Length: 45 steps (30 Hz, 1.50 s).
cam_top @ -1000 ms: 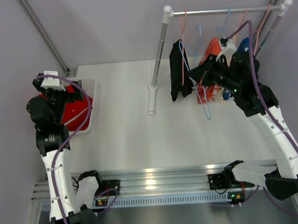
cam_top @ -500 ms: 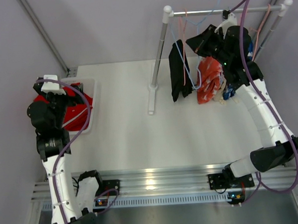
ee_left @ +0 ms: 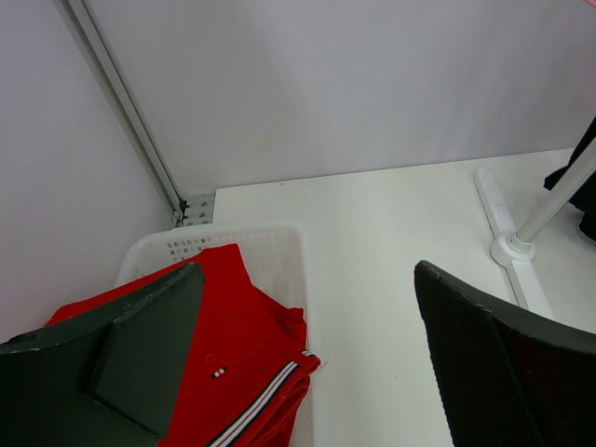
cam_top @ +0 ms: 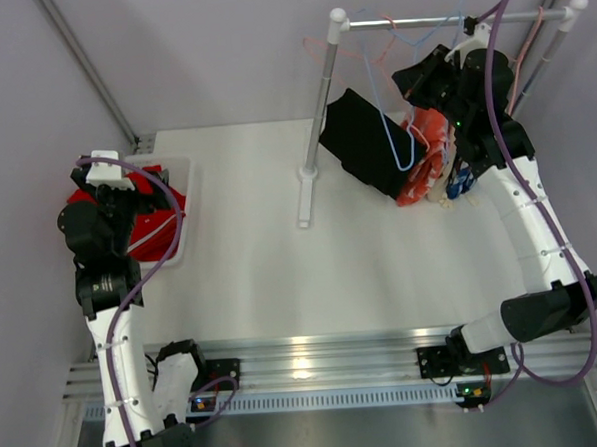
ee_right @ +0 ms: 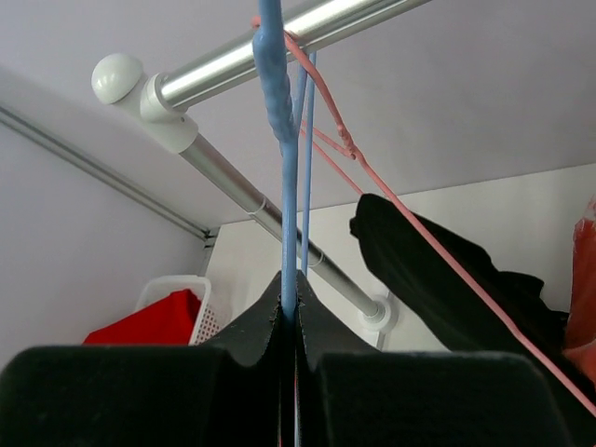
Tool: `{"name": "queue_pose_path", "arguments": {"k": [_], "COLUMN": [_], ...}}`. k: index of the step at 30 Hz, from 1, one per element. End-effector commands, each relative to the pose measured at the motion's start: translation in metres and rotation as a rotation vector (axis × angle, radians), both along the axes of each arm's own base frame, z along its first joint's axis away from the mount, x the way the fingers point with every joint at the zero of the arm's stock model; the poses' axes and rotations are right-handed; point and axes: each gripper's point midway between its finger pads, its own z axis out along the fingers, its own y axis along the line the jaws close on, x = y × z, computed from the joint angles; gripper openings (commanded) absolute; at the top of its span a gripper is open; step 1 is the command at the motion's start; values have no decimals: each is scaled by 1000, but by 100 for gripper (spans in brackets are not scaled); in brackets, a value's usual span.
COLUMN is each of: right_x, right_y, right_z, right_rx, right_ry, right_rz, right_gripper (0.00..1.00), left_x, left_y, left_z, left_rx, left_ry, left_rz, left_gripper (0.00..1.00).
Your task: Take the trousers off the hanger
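- While the R gripper (ee_right: pixel 289 321) is raised near the left part of the rail (ee_right: pixel 242 58), its fingers are pressed together on the wire of the blue hanger (ee_right: pixel 279 112), just below the hook.
- Blue hanger's hook runs up past the rail in the R wrist view; can't tell if it sits on the bar.
- Black trousers (cam_top: pixel 364 140) hang tilted, just right of the rack's left post (cam_top: pixel 317 97) and off the table (cam_top: pixel 280 254).
- A pink hanger (ee_right: pixel 410 223) wire crosses the black trousers' top edge. In the top view a blue wire loop lies in front of them; can't tell which hanger carries them.
- Orange-and-white garment (cam_top: pixel 427 152) hangs just right of the black trousers, touching them. Blue-and-white garment (cam_top: pixel 461 180) is further right, mostly hidden by the R arm.
- L gripper (ee_left: pixel 307 279) is at the far-left of the table, fingers wide apart w/ nothing btwn them, above the white basket (ee_left: pixel 270 247).
- Red trousers (ee_left: pixel 242 363) lie in that basket, bunched, striped trim showing, one edge over the near rim.
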Motion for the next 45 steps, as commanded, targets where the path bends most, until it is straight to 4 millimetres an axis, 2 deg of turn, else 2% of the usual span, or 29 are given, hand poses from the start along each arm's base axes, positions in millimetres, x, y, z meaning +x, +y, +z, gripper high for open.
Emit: {"name": "queue_pose_path", "arguments": {"k": [1, 6, 8, 9, 15, 20, 23, 24, 26, 33, 39, 40, 43, 45], "right_x": [-6, -14, -17, -16, 2, 5, 13, 20, 25, 54, 61, 62, 58, 53], "right_y": [-18, 33, 45, 53, 70, 86, 89, 91, 91, 94, 95, 96, 98, 98], "right_z": [62, 60, 61, 56, 34, 32, 33, 26, 25, -11, -42, -52, -64, -63], "right_rx": [15, -59, -91, -124, -146, -101, -90, -94, -97, -44, 4, 7, 5, -3], "right_ry": [-190, -220, -240, -240, -173, -176, -177, -157, -143, -23, 66, 90, 117, 115], "right_rz": [-54, 156, 190, 205, 247, 328, 325, 324, 315, 288, 309, 315, 336, 347], "right_gripper": [0, 0, 0, 0, 0, 0, 0, 0, 0, 0, 0, 0, 0, 1], "left_x": [-1, -1, -1, -2, -4, -4, -4, -4, -4, -2, -4, -3, -4, -3], "left_y": [0, 0, 0, -1, -3, -2, -2, -2, -3, -4, -2, -2, -2, -3], "left_z": [7, 7, 9, 8, 11, 7, 5, 4, 4, 1, 0, -1, -1, 0], "left_rx": [18, 20, 19, 18, 11, 11, 17, 14, 9, -12, -3, -1, -8, -10], "left_ry": [-33, -33, -35, -32, -38, -28, -26, -23, -22, -13, -10, -8, -6, -8], "left_rz": [0, -3, -3, -4, -13, -8, -7, -6, -11, -15, -5, -7, -7, -9], "left_gripper": [99, 99, 99, 99, 99, 99, 99, 99, 99, 99, 99, 99, 99, 99]}}
